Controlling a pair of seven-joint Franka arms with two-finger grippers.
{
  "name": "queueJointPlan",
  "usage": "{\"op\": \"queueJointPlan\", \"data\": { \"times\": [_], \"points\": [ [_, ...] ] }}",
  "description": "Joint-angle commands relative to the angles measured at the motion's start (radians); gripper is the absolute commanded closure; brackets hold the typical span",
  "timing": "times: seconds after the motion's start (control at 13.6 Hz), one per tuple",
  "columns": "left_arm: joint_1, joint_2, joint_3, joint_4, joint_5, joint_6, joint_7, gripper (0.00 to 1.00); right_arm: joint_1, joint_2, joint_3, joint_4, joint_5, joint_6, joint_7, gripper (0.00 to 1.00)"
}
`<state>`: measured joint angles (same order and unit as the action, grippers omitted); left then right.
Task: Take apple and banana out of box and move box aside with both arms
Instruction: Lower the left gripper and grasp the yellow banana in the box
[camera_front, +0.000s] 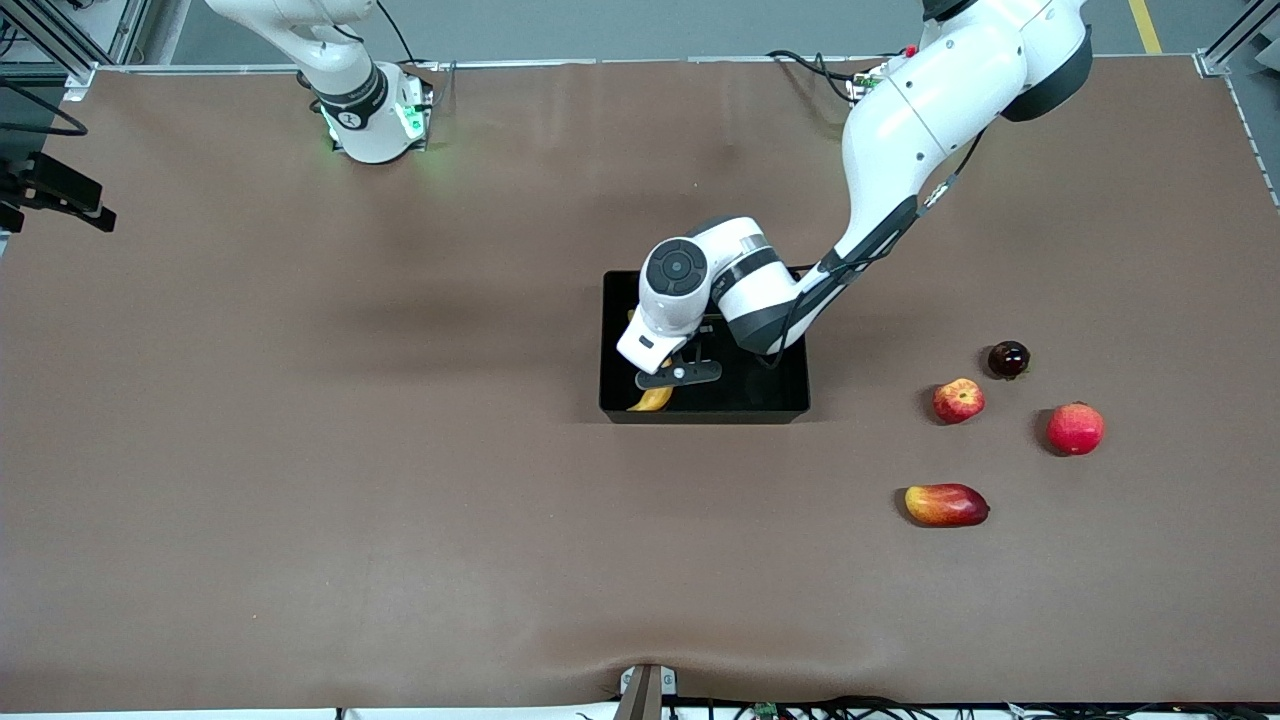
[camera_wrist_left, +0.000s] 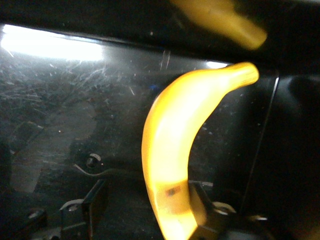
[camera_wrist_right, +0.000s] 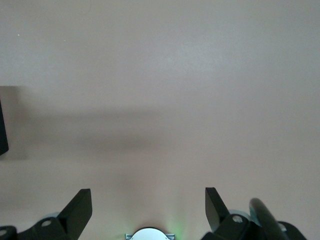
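The yellow banana (camera_front: 652, 399) (camera_wrist_left: 180, 145) lies inside the black box (camera_front: 700, 414), at the end toward the right arm. My left gripper (camera_front: 668, 384) (camera_wrist_left: 150, 200) is down in the box, open around the banana. One finger (camera_wrist_left: 206, 202) touches the banana and the other finger (camera_wrist_left: 94, 196) stands apart from it. The scratched box floor (camera_wrist_left: 60, 125) fills the left wrist view. The small red-and-yellow apple (camera_front: 958, 400) sits on the table toward the left arm's end. My right gripper (camera_wrist_right: 148, 207) hangs open over bare brown table, holding nothing; in the front view that arm's base and gripper fingers show.
Near the apple lie a larger red round fruit (camera_front: 1075, 428), a dark glossy round fruit (camera_front: 1008, 358) and an oblong red-yellow mango (camera_front: 946, 505) nearer the front camera. The brown table (camera_front: 300, 450) spreads wide toward the right arm's end.
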<state>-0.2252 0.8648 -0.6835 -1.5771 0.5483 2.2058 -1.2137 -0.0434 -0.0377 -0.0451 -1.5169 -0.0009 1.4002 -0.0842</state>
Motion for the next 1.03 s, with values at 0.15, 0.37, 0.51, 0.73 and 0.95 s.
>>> {"op": "queueJointPlan", "data": {
  "times": [0.15, 0.37, 0.51, 0.73, 0.95],
  "points": [
    [0.000, -0.029, -0.008, -0.004, 0.004, -0.002, -0.013, 0.23, -0.016, 0.031, 0.008, 0.015, -0.004, 0.000, -0.009, 0.00],
    [-0.013, -0.010, -0.005, -0.006, 0.005, 0.008, -0.012, 0.23, -0.026, 0.076, 0.008, 0.017, -0.004, 0.000, -0.011, 0.00],
    [-0.019, 0.014, -0.002, -0.006, 0.013, 0.023, -0.012, 0.25, -0.030, 0.079, 0.007, 0.015, -0.001, -0.004, -0.011, 0.00],
    [-0.052, 0.036, 0.019, -0.007, 0.018, 0.060, -0.012, 0.51, -0.021, 0.085, 0.008, 0.014, -0.001, -0.006, -0.009, 0.00],
    [-0.088, 0.034, 0.058, -0.009, 0.018, 0.060, -0.009, 0.96, -0.018, 0.087, 0.008, 0.012, 0.001, -0.006, -0.008, 0.00]
  ]
}}
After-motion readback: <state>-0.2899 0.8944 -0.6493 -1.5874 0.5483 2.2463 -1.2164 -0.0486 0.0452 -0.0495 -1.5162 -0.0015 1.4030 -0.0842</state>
